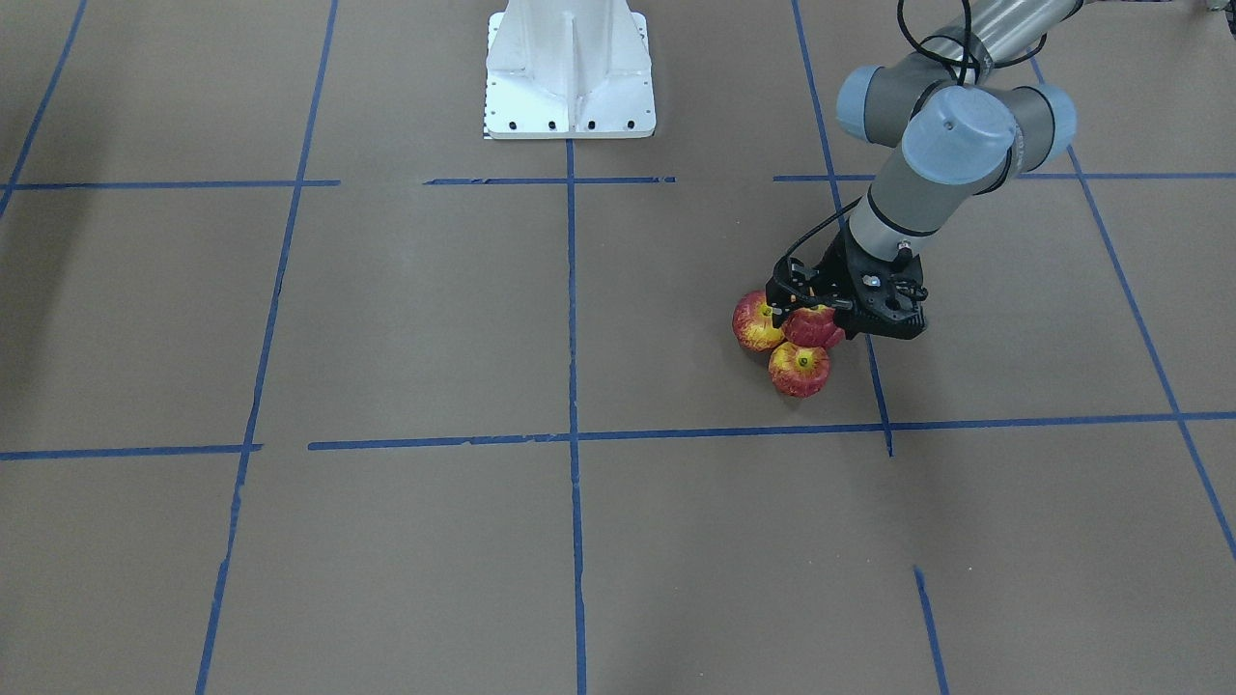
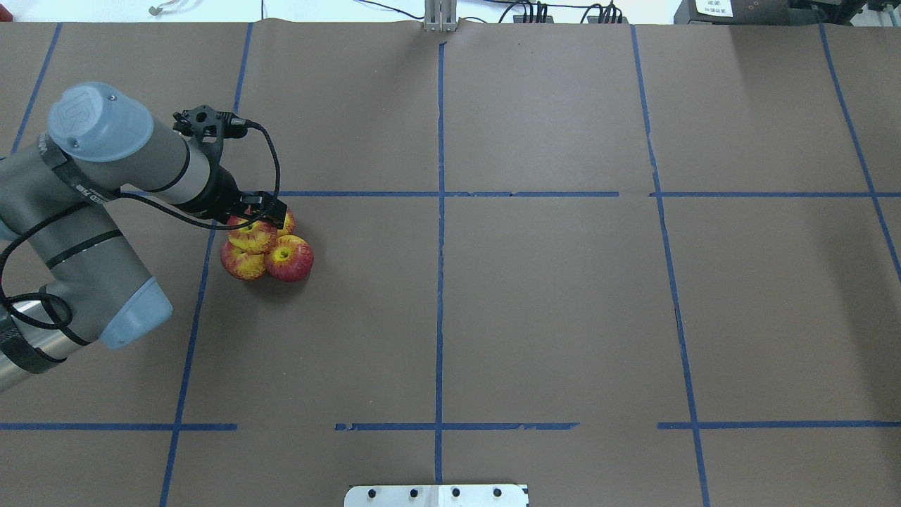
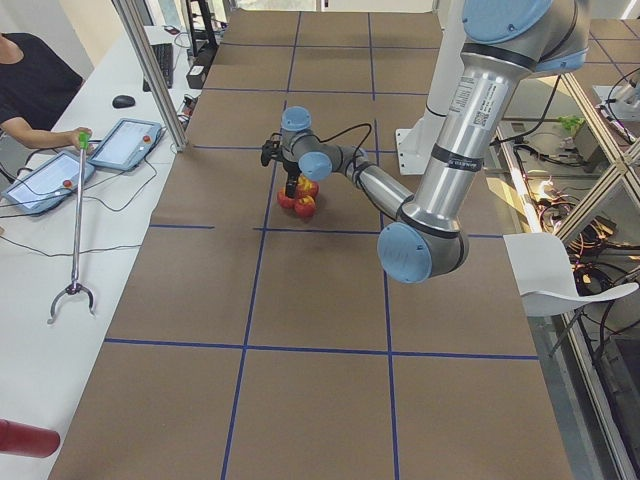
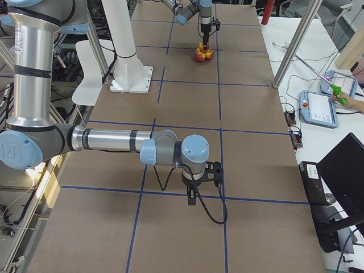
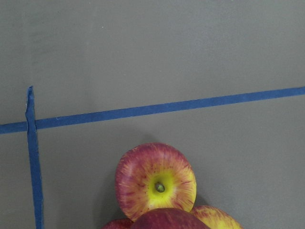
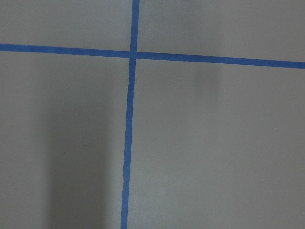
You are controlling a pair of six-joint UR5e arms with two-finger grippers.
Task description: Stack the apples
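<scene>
1. L gripper [image 1: 809, 311] is down on the stack, tilted, fingers either side of the top apple [image 1: 816, 330]. It isn't gripped, jaws wide open.
2. Top apple reads darker red in the front & wrist cams. It sits in the hollow btw three base apples [image 2: 288, 258], touching them.
3. Base apples huddle in a tight triangle on the table [image 1: 386, 338], touching each other; the dimples that show face up.
4. Stack is on the robot's left half of the table, just inside a corner of the blue tape [image 2: 440, 282] grid.
5. L wrist cam: one base apple in full view, yellow dimple up; top apple's red crown at btm edge, the other two peeking out either side.
6. R gripper [image 4: 196, 192] hangs low over the table, well apart from the apples. Wide or narrow: can't tell, only the side cam shows it.
7. R wrist cam: brown paper & a tape cross.
</scene>
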